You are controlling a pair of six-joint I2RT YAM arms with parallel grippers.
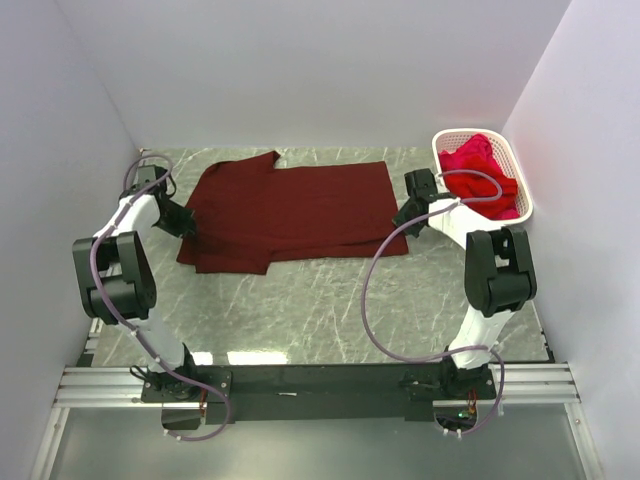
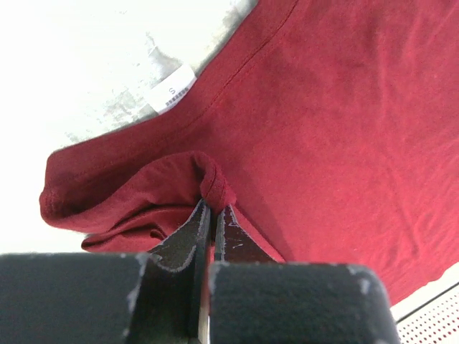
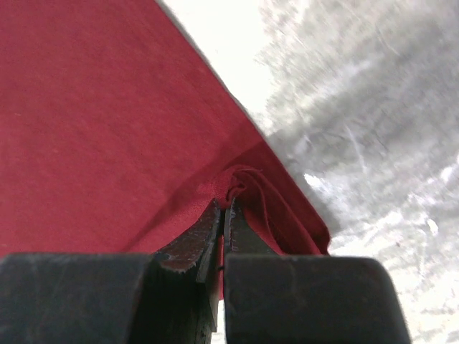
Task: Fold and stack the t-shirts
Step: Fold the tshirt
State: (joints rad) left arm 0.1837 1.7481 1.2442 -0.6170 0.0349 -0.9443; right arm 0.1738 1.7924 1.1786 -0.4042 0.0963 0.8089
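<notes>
A dark maroon t-shirt lies spread across the far half of the table, collar end to the left. My left gripper is shut on a pinch of its left edge; in the left wrist view the cloth bunches between the fingertips, with the white size tag beyond. My right gripper is shut on the shirt's right hem corner, which folds up between the fingertips in the right wrist view, over the shirt. Brighter red t-shirts sit crumpled in the basket.
A white slotted plastic basket stands at the far right against the wall. White walls close in the left, back and right of the grey marble table. The arm bases sit on a metal rail at the near edge.
</notes>
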